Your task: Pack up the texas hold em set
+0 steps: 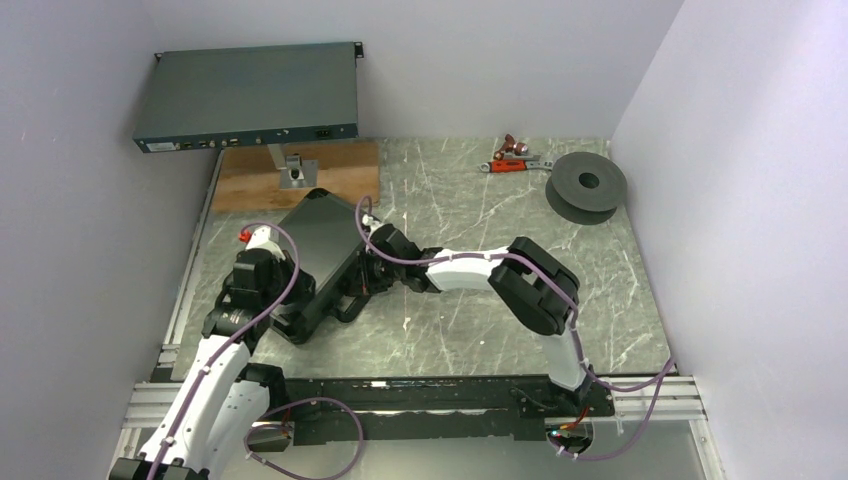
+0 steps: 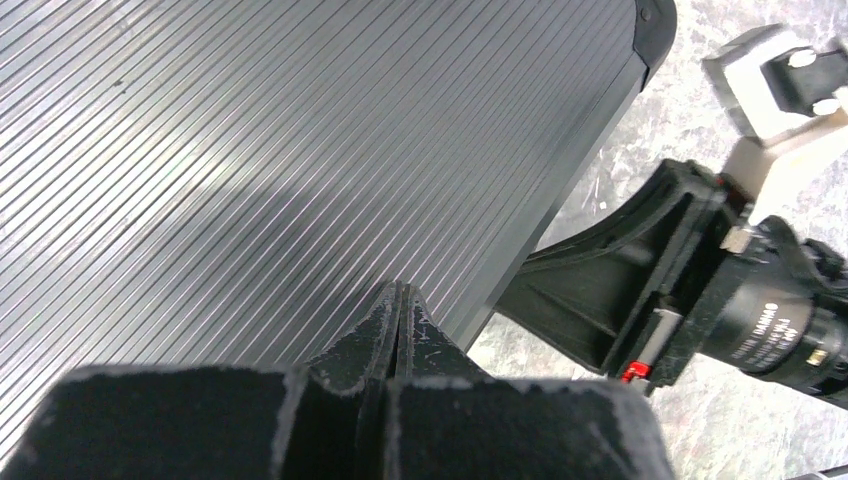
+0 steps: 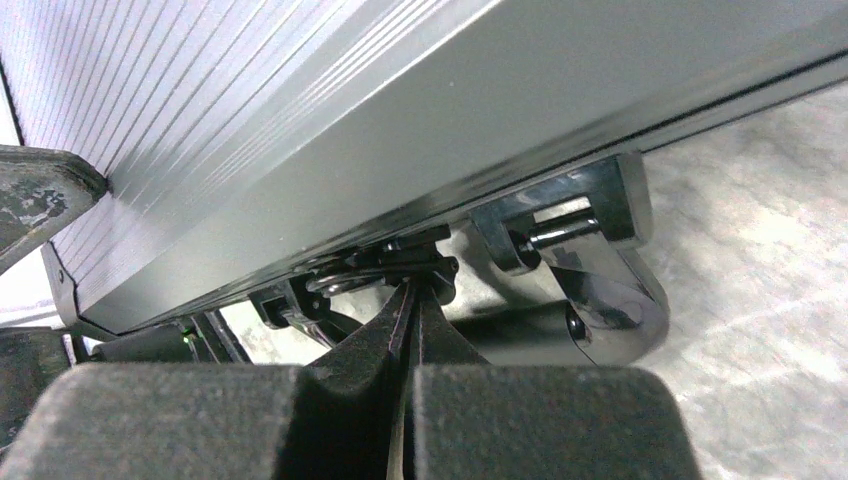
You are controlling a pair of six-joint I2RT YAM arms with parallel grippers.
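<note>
Left of centre on the counter (image 1: 470, 335), closed briefcase (image 1: 322, 245) looks rigid, heavy, slick-ribbed: grab by front handle (image 3: 612, 305); right hand (image 3: 410, 300) pinched shut at latch (image 3: 385, 265), left hand (image 2: 398, 305) shut over lid (image 2: 250, 150).

I counted one black briefcase (image 1: 325, 245), one grey rack unit (image 1: 250, 95), one dark spool (image 1: 587, 185), one wooden board (image 1: 245, 185), and small tools (image 1: 513, 160) too blurred to number.
</note>
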